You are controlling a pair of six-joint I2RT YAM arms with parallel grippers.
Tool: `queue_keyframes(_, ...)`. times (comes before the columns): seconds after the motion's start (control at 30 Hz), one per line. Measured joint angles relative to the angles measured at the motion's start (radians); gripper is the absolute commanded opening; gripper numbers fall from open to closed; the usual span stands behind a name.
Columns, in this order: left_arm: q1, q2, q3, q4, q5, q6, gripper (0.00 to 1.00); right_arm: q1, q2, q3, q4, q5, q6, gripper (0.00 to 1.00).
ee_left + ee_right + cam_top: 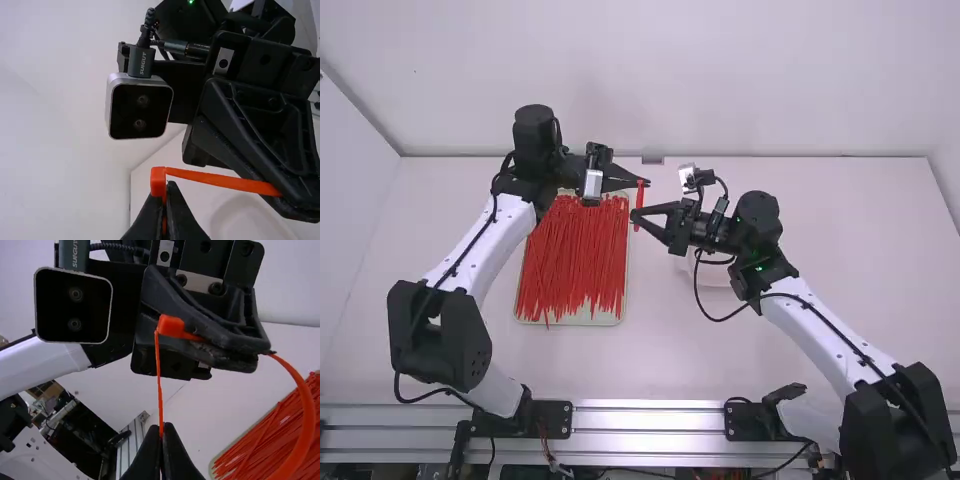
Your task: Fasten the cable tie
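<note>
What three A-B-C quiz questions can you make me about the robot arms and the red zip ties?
1. Where does the pile of thin red plastic cable ties lie?
A. On the flat pale tray on the white table
B. In a blue bucket
C. On top of the right arm

2. What colour is the single plastic cable tie held up in the air?
A. Green
B. Yellow
C. Red

3. How are the black left gripper and the black right gripper?
A. Both wide open
B. Both shut on the single tie
C. Both lying flat on the table

Answers:
1 A: the high view shows the pile spread on the tray.
2 C: the strap is red in both wrist views.
3 B: each wrist view shows its own fingers pinched on the tie.
</note>
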Motion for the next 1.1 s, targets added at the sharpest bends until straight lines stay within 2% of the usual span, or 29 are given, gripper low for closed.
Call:
queue_keyframes(0.6, 0.0, 0.0, 0.0, 0.048, 0.001, -0.001, 0.02, 0.0, 0.0, 0.0, -0.006, 0.003, 0.001, 0.0)
queue_keyframes(1.1, -0.005, 0.0, 0.0, 0.025, 0.001, -0.005, 0.02, 0.0, 0.0, 0.0, -0.006, 0.003, 0.001, 0.0)
